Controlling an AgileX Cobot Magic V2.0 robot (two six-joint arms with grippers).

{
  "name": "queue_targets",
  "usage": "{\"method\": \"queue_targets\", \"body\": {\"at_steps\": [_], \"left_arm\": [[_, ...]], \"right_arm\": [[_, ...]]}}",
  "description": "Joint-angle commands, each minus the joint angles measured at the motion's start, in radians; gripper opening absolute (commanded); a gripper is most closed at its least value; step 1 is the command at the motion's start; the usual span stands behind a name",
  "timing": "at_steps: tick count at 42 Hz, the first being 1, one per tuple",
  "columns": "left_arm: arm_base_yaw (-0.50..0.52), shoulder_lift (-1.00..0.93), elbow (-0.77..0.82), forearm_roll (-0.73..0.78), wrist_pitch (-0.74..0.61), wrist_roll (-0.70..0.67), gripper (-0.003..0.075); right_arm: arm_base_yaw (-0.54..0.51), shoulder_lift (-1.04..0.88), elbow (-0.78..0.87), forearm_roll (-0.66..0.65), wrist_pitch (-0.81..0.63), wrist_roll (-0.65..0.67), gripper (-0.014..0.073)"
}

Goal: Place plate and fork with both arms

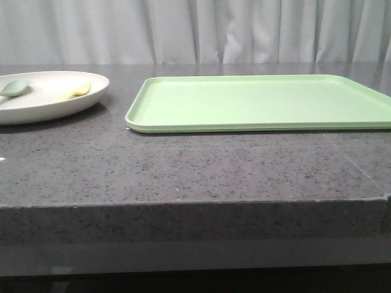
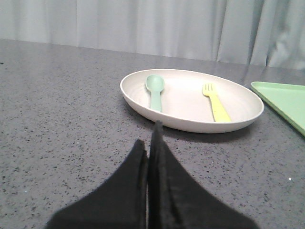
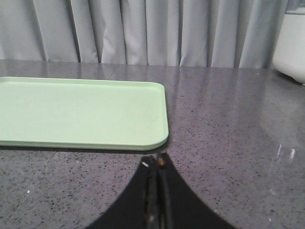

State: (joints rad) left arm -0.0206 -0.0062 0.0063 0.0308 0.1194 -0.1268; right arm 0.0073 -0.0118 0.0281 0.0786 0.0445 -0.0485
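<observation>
The cream plate (image 1: 36, 108) sits at the table's far left; it also shows in the left wrist view (image 2: 238, 121). In it lie the pale-yellow fork (image 1: 74, 92) (image 2: 215, 103) and a muted-green spoon (image 1: 14, 88) (image 2: 155, 90), side by side. My left gripper (image 2: 148, 136) is shut and empty, low over the table just short of the plate's near rim. My right gripper (image 3: 156, 161) is shut and empty, just in front of the light-green tray's (image 3: 71, 112) near right corner. Neither gripper shows in the front view.
The flat light-green tray (image 1: 263, 101) lies right of the plate with a small gap between them. A white appliance (image 3: 291, 40) stands at the far right in the right wrist view. Grey curtains hang behind the speckled dark table (image 1: 183, 165).
</observation>
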Motion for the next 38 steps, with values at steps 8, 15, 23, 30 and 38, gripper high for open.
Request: {"method": "queue_targets", "body": {"at_steps": [8, 15, 23, 30, 38], "left_arm": [[-0.007, -0.020, 0.002, 0.001, -0.087, -0.001, -0.0018], [-0.007, -0.020, 0.002, 0.001, -0.087, -0.001, -0.0018], [-0.007, -0.020, 0.002, 0.001, -0.087, -0.001, -0.0018], [-0.007, -0.020, 0.002, 0.002, -0.111, -0.001, -0.0018], [-0.007, -0.020, 0.002, 0.002, -0.111, -0.001, -0.0018]], "right_arm": [[-0.005, -0.017, -0.005, -0.009, -0.086, -0.009, -0.0067], [-0.005, -0.017, -0.005, -0.009, -0.086, -0.009, -0.0067], [-0.005, -0.017, -0.005, -0.009, -0.086, -0.009, -0.0067], [-0.005, -0.017, -0.005, -0.009, -0.086, -0.009, -0.0067], [-0.005, -0.017, -0.005, -0.009, -0.093, -0.009, -0.0067]]}}
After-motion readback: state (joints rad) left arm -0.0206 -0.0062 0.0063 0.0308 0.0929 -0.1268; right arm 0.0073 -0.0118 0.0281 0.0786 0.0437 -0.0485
